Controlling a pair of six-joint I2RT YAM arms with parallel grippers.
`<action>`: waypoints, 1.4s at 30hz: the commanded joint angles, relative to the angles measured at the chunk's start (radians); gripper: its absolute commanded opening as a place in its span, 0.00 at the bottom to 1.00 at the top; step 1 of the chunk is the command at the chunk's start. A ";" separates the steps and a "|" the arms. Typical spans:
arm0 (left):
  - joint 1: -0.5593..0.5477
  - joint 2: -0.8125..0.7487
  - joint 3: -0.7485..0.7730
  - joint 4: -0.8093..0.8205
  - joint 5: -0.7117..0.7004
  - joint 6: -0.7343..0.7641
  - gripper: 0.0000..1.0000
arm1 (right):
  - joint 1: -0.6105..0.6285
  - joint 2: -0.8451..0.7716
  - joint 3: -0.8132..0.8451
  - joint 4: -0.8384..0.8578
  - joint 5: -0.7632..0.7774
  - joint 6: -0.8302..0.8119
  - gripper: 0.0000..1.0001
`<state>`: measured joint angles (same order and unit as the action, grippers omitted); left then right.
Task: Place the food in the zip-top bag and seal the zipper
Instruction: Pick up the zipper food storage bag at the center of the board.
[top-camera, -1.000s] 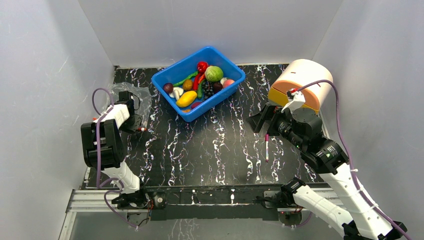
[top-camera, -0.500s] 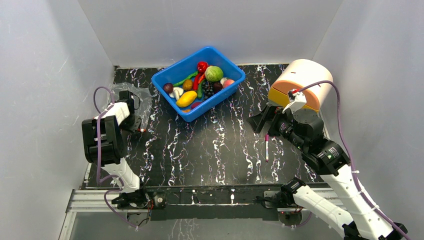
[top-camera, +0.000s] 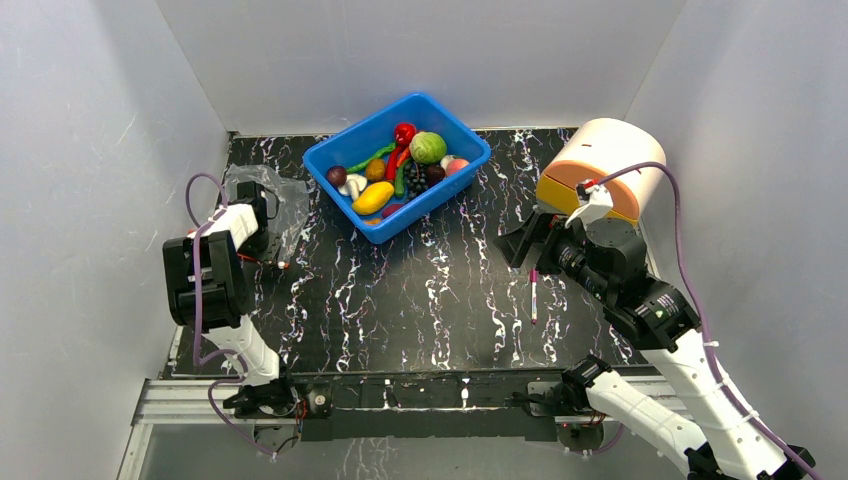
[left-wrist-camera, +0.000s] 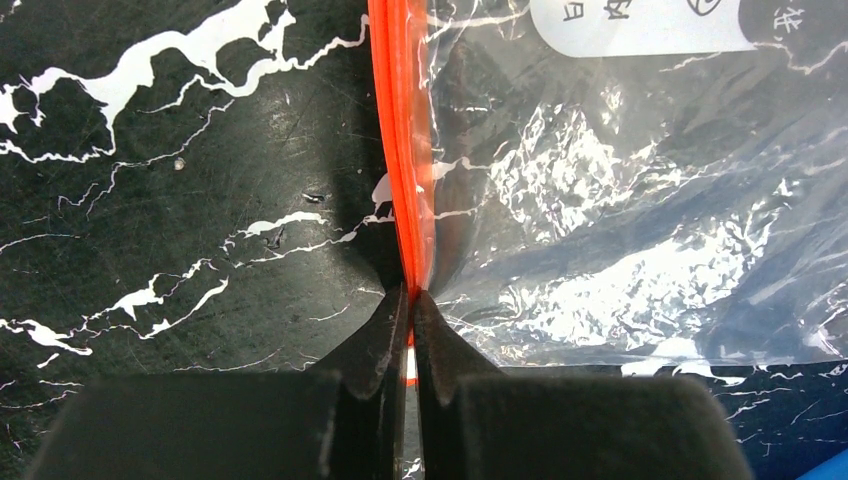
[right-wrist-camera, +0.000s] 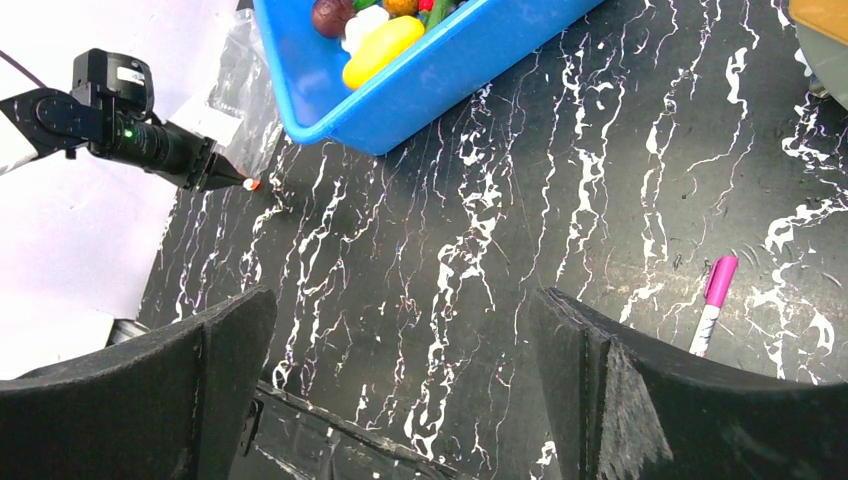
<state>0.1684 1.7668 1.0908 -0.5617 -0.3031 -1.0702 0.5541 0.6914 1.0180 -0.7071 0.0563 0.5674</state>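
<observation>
From above, we see the food (top-camera: 400, 170) lying in a blue tub (top-camera: 425, 212) at the far side of the desk (top-camera: 430, 300). It is well apart from the zip-top bag (top-camera: 287, 195), which lies flat at the far left by the left gripper (top-camera: 272, 260), while the right gripper (top-camera: 522, 243) hangs over the desk near a pink-capped pen (top-camera: 533, 295). In the left wrist view, we find the left gripper pinched tight on the zipper (left-wrist-camera: 405, 150), the red-orange strip running away from its tips with the clear pouch on the right. In the right wrist view, we see the right gripper's fingers (right-wrist-camera: 230, 370) spread wide with nothing between them.
</observation>
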 joint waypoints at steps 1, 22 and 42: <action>0.004 -0.056 -0.061 -0.058 0.009 0.019 0.00 | -0.003 -0.018 0.014 0.025 0.015 0.020 0.98; -0.099 -0.693 -0.116 -0.162 -0.064 0.416 0.00 | -0.003 0.064 0.073 -0.009 0.043 0.040 0.97; -0.224 -0.830 0.047 -0.243 0.539 0.768 0.00 | -0.003 0.187 0.089 0.084 -0.115 0.091 0.91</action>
<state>-0.0353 0.9569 1.0798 -0.7471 0.0956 -0.3618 0.5541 0.8497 1.0737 -0.7040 0.0124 0.6411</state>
